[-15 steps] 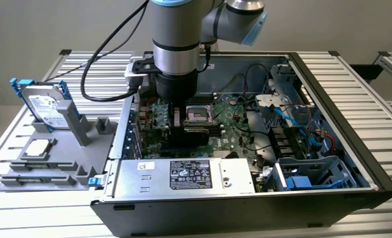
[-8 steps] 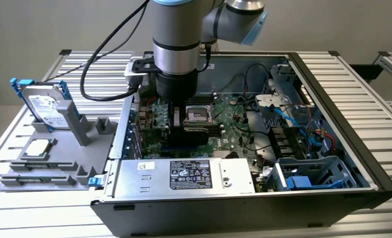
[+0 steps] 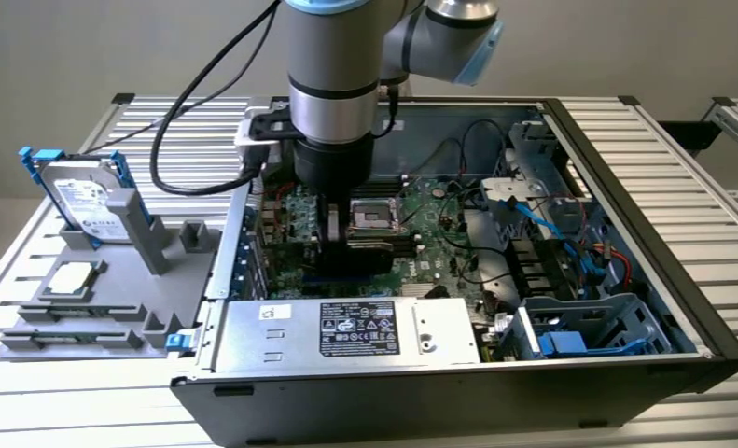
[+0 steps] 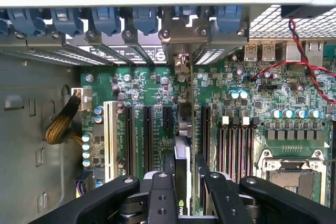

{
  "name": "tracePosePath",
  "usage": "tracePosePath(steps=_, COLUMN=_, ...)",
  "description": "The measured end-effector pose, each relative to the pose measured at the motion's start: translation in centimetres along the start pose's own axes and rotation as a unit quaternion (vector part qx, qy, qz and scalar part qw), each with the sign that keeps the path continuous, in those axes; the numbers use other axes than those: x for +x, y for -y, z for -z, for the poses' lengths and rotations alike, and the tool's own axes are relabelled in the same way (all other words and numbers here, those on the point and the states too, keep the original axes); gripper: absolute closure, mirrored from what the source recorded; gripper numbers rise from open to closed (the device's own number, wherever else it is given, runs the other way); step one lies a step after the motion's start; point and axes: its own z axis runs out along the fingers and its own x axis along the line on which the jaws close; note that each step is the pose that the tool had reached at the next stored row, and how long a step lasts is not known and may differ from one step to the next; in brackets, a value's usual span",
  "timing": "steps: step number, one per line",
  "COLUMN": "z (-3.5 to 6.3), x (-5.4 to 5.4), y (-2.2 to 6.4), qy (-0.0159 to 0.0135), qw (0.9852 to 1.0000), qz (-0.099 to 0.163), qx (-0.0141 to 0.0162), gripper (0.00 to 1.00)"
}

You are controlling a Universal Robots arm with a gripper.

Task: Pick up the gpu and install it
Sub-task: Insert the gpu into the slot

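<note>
While the arm reaches down into the open case, the scene reads so:
Gripper: its black fingers are clamped on the gpu, one on each face.
Gpu: held upright and edge-on between the fingers, over the motherboard's expansion slots, its bracket end toward the case's rear slot covers; whether it is seated cannot be told.
Motherboard: green, lying flat in the case, with an empty CPU socket.
Case: black, open on top, on a slatted table.
Hard drive: silver with blue rails, upright in a grey fixture at the exterior view's left, well apart from the gripper.
</note>
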Motion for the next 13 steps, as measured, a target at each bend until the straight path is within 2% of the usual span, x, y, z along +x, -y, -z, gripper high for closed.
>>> tracePosePath(steps=5, z=0.0, x=0.23, y=0.11, qy=0.0054, qw=1.0, qz=0.0, qx=0.0, gripper=0.74)
tracePosePath(steps=13, z=-0.03, x=0.38, y=0.11, qy=0.007, qw=1.0, qz=0.0, qx=-0.0001, gripper=0.74)
